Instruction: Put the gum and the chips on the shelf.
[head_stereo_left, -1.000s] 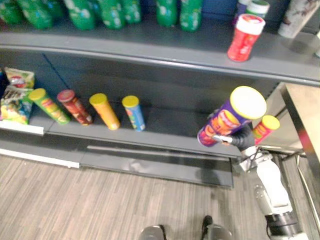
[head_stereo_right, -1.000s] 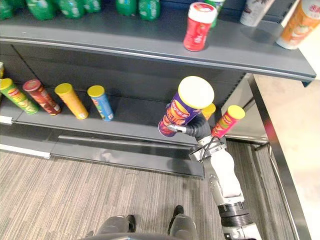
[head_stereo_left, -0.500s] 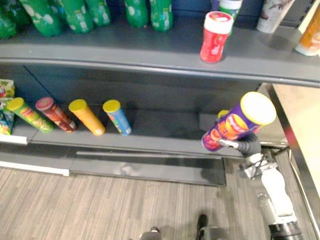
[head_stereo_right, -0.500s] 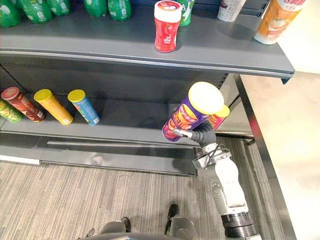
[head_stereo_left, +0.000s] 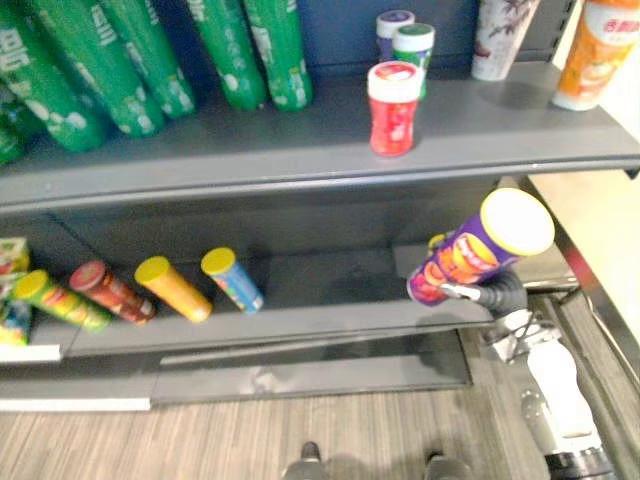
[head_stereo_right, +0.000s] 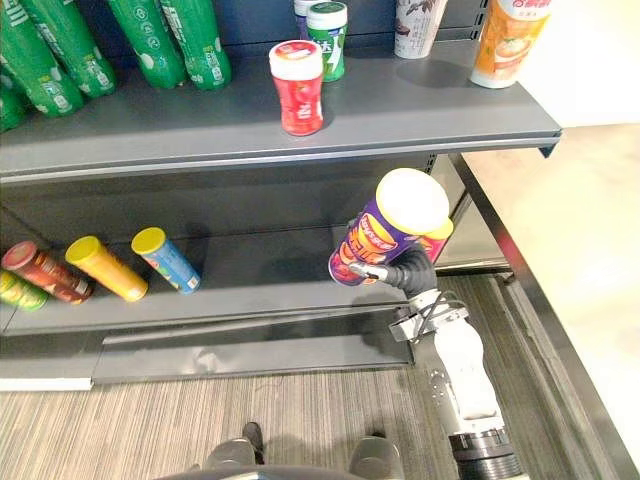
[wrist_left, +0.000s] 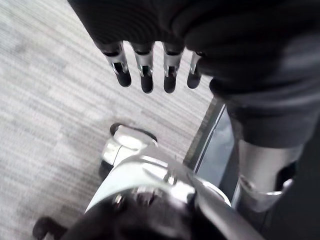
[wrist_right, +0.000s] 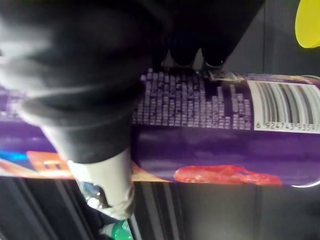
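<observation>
My right hand (head_stereo_left: 497, 296) is shut on a purple chips can (head_stereo_left: 478, 250) with a pale yellow lid, tilted and held in front of the right end of the lower shelf (head_stereo_left: 330, 290). In the right wrist view the thumb (wrist_right: 105, 170) and fingers wrap the can's purple side (wrist_right: 225, 130). A red gum jar (head_stereo_left: 393, 108) with a white lid stands upright on the upper shelf (head_stereo_left: 300, 140). Over the grey floor my left hand (wrist_left: 145, 70) hangs with straight fingers, holding nothing.
Several chip cans stand on the lower shelf: blue (head_stereo_left: 232, 280), orange (head_stereo_left: 172, 288), dark red (head_stereo_left: 110, 290), green (head_stereo_left: 58, 298). Another yellow-lidded can (head_stereo_left: 437, 241) sits behind the purple one. Green bottles (head_stereo_left: 250, 50), two small jars (head_stereo_left: 412, 45), a cup (head_stereo_left: 497, 35) and an orange container (head_stereo_left: 597, 50) line the upper shelf.
The camera has swung, so the upper shelf sits lower and larger in view. The purple can stays in my right hand by the lower shelf's right end.
</observation>
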